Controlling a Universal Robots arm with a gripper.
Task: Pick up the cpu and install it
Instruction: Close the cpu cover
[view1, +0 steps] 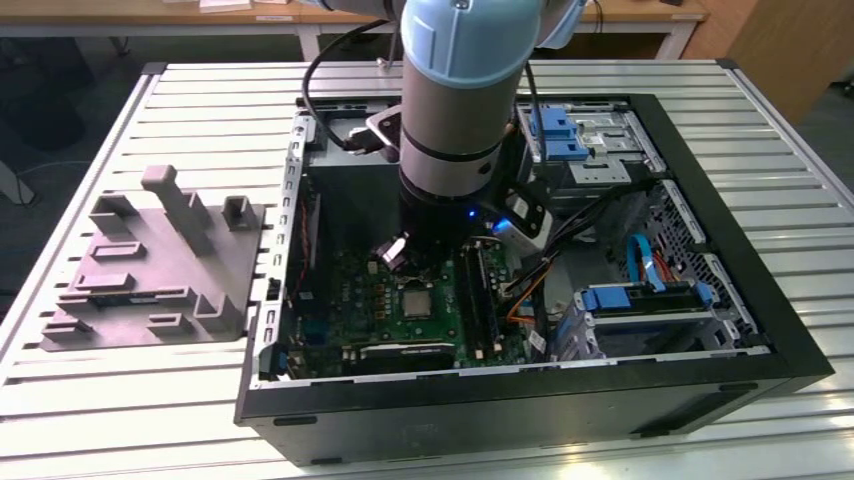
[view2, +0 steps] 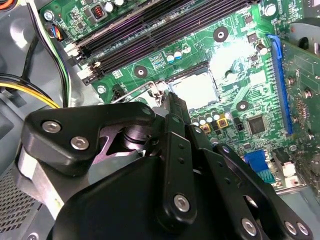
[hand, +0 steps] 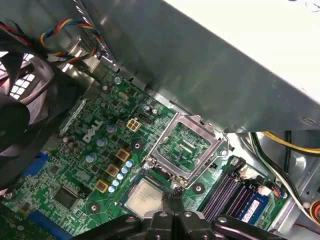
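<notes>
End effector (hand: 172, 200) looks shut, w/ nothing in it. Tips are right by the cpu (hand: 144, 196) edge. Cpu lies flat on green board (hand: 75, 165), approx. 6 o'clock from it in the exterior view.

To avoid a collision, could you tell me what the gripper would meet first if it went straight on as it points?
Probably the cpu, near its edge, seated in the socket just beyond the gripper; depth is unclear, so the socket rim is possible instead.
</notes>
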